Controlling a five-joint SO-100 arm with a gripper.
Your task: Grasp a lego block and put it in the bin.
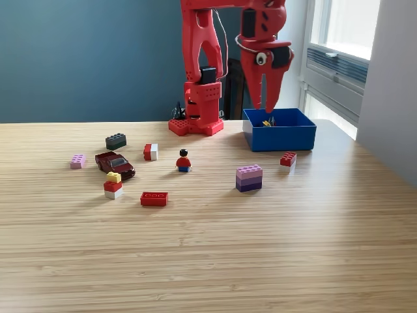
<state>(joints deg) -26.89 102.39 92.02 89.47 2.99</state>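
Gripper [268, 104] pointing down above blue bin [280, 138], fingers together, nothing visibly held | bin at table's [208, 261] far right in exterior view, something yellow inside | loose blocks across table, purple block [249, 177] near bin's front

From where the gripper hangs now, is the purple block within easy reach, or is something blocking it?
Probably yes. The gripper hangs over the blue bin, and the purple block sits on open table in front of the bin with nothing beside it. Only the bin's front wall lies between, so the arm would lift over it.
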